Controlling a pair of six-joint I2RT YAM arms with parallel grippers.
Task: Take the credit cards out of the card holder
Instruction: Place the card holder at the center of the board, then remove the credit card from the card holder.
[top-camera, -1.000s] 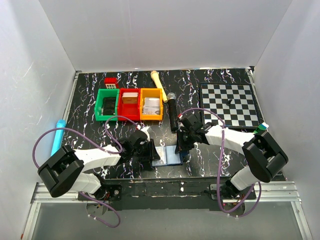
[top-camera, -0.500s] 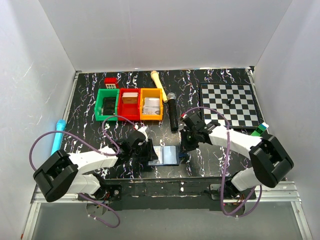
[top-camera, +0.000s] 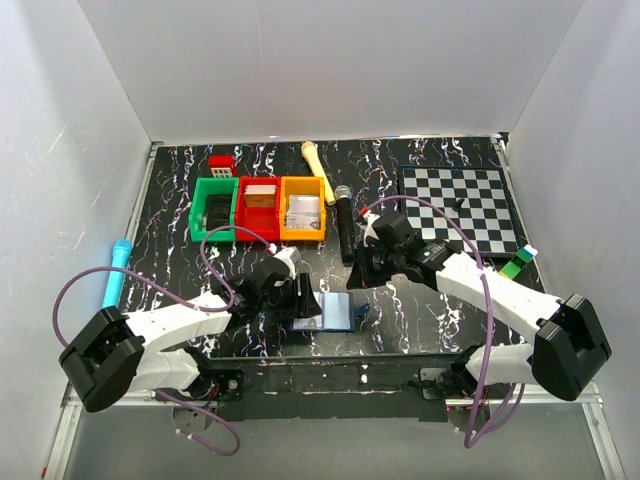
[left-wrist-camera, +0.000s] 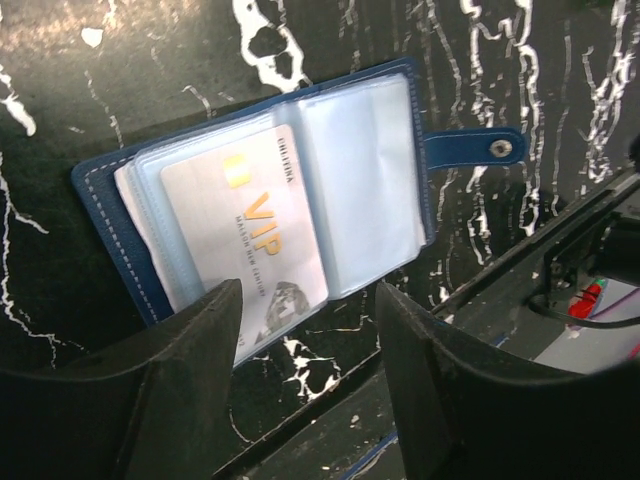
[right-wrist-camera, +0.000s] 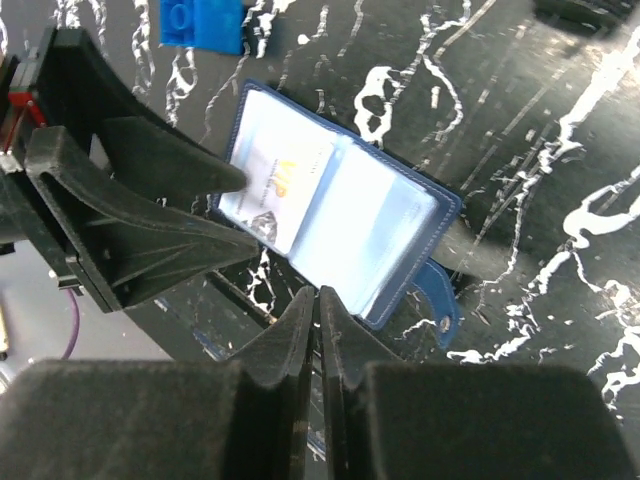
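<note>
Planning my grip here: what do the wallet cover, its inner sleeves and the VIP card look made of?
Wallet cover: navy leather or imitation, matte, pale stitching along the edge. Sleeves: thin clear plastic, glossy, see-through. Card: probably stiff plastic, smooth, flat, gold print.

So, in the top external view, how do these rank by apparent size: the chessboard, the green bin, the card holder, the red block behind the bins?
1. chessboard, clearly largest.
2. green bin and card holder: look about alike, so unranked.
3. red block, smallest.
</note>
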